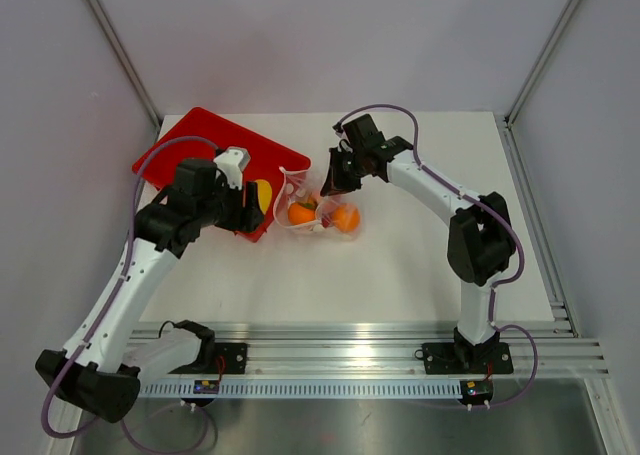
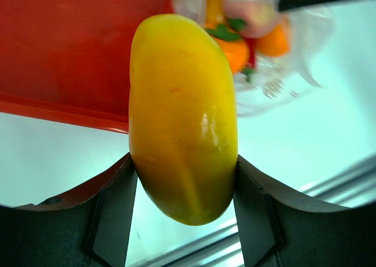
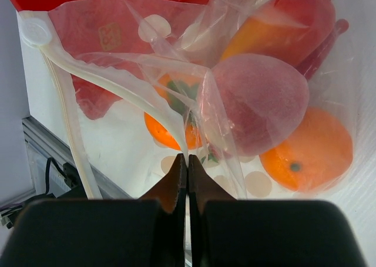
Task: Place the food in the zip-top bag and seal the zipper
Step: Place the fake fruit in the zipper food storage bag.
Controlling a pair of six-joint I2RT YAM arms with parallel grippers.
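Glossy, smooth plastic for the yellow oval fruit [image 2: 183, 120]; thin, crinkly clear film for the zip-top bag [image 3: 106, 44]; shiny red plastic tray [image 2: 70, 44]; matt white surface [image 1: 400, 275].

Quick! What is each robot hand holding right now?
Left hand: closed on the yellow fruit.
Right hand: closed, pinching the bag.

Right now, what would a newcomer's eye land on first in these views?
The yellow fruit clamped in the left pincer fills that wrist view, held over the near edge of the red tray. Next comes the clear bag just right of the tray, holding orange, pink and red fruits, with the right pincer shut on its mouth edge.
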